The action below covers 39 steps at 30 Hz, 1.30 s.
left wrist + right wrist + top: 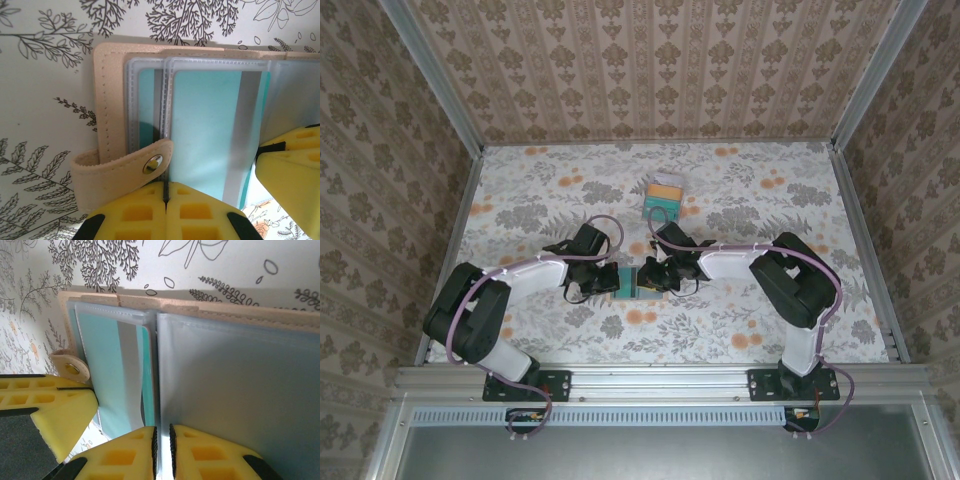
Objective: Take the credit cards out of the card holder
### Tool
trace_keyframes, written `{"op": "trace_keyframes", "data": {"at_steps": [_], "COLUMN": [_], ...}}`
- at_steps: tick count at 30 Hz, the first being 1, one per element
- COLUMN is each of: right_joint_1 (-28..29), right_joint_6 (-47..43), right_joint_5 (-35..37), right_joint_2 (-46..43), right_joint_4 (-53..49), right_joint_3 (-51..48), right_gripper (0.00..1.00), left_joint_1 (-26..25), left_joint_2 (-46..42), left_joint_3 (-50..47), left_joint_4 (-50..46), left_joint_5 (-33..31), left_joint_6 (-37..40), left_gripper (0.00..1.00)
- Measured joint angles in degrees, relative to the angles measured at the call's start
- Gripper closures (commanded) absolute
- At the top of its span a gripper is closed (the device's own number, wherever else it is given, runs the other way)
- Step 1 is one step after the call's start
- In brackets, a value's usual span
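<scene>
The card holder (628, 281) lies open on the table between the two arms, tan leather outside (112, 100), clear sleeves inside. A teal credit card (210, 140) with a grey stripe sits in one sleeve, and it appears again as the teal credit card (107, 375). My left gripper (165, 192) is shut on a sleeve's edge beside the snap strap (125, 170). My right gripper (162, 440) is part open around the thin edge of the grey-blue panel (240, 385), its pads a slit apart. Other credit cards (663, 195), orange on top, lie stacked farther back.
The flowered tabletop (740, 200) is walled by patterned panels and metal rails (860, 230). Both grippers (616, 283) (648, 277) work close together at the centre, and the right one's yellow finger (295, 170) is in the left wrist view.
</scene>
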Motion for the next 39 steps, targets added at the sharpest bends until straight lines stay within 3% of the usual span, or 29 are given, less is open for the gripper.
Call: {"op": "trace_keyframes", "data": {"at_steps": [13,15,16,21,23,35,39], "right_joint_1": [0.2,0.2,0.2,0.3,0.3,-0.6,-0.9], "right_joint_6": [0.6,0.7,0.9,1.1,1.1,1.0,0.6], "right_joint_5": [-1.4,-1.5,-1.5,-1.7,-1.7,-1.0,-0.6], "right_joint_2": [1.3,1.3,1.3,1.3,1.3,-1.1,-2.0], "right_joint_4": [0.9,1.0,1.0,1.7,1.9,1.9,1.5], "right_joint_3": [0.7,0.7,0.7,0.7,0.6,-2.1,-2.6], "right_gripper": [0.86,0.94,1.0,1.0,1.0,1.0,1.0], "left_joint_1": [0.0,0.0,-0.1,-0.1,-0.1,1.1,1.1], "left_joint_2": [0.0,0.0,0.0,0.0,-0.3,-1.7,-1.7], "left_joint_3": [0.0,0.0,0.0,0.2,0.7,0.7,0.7], "left_joint_4": [0.0,0.0,0.0,0.0,-0.1,-3.6,-3.8], "left_joint_5": [0.0,0.0,0.0,0.1,0.5,-0.7,-0.7], "left_joint_6": [0.0,0.0,0.0,-0.1,-0.2,-0.2,-0.2], "left_gripper": [0.99,0.97,0.94,0.63,0.59,0.62,0.71]}}
